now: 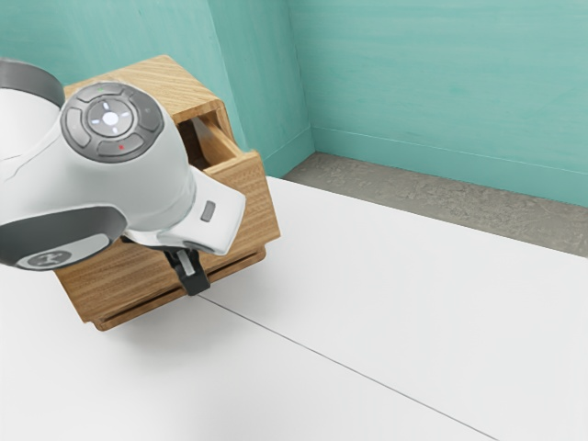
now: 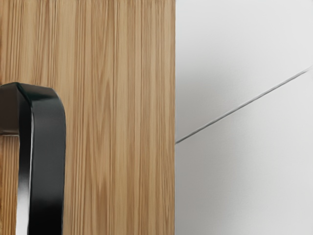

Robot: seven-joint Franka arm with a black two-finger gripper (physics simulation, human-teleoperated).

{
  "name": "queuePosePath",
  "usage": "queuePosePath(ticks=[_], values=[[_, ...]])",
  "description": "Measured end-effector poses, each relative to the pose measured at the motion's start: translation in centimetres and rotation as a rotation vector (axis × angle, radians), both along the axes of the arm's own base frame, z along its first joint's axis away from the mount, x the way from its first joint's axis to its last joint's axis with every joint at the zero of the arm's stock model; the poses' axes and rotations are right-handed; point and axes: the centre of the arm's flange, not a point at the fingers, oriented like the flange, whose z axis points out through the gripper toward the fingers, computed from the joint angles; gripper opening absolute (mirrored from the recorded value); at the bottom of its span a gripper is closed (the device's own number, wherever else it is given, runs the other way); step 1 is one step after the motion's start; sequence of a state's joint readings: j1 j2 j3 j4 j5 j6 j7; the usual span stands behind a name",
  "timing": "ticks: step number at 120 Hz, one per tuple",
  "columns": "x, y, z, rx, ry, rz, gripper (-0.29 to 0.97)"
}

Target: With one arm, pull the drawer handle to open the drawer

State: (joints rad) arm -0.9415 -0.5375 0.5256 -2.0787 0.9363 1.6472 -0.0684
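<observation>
My gripper (image 1: 191,273) hangs low in front of the wooden cabinet (image 1: 152,83), pressed in close to its face. My own white arm covers the spot, so I cannot tell whether the gripper is apart or clamped on anything. The drawer (image 1: 253,197) stands partly pulled out of the cabinet's upper part, with its hollow inside showing behind the front panel. In the wrist view the black drawer handle (image 2: 46,161) curves off the grained drawer front, right under my hand. The cabinet sits on a white table (image 1: 413,303) crossed by a thin dark seam (image 1: 349,367). The round grey button pad (image 1: 110,119) on my arm has a white centre and a small red dot.
</observation>
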Motion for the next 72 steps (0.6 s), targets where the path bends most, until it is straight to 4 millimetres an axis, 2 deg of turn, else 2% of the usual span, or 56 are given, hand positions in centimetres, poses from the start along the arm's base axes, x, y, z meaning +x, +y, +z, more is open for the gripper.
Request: queuePosePath(ticks=[24,56,59,64,72], values=[[-0.8,-2.1,0.3,0.000,-0.007,-0.011,0.68],[-3.3,-5.9,2.0,0.006,-0.037,-0.033,0.68],[-3.6,-6.3,2.8,-0.005,-0.045,-0.033,0.68],[-3.9,-6.8,5.5,-0.051,-0.068,-0.020,0.68],[-3.7,-6.4,9.3,-0.205,-0.053,0.045,0.68]])
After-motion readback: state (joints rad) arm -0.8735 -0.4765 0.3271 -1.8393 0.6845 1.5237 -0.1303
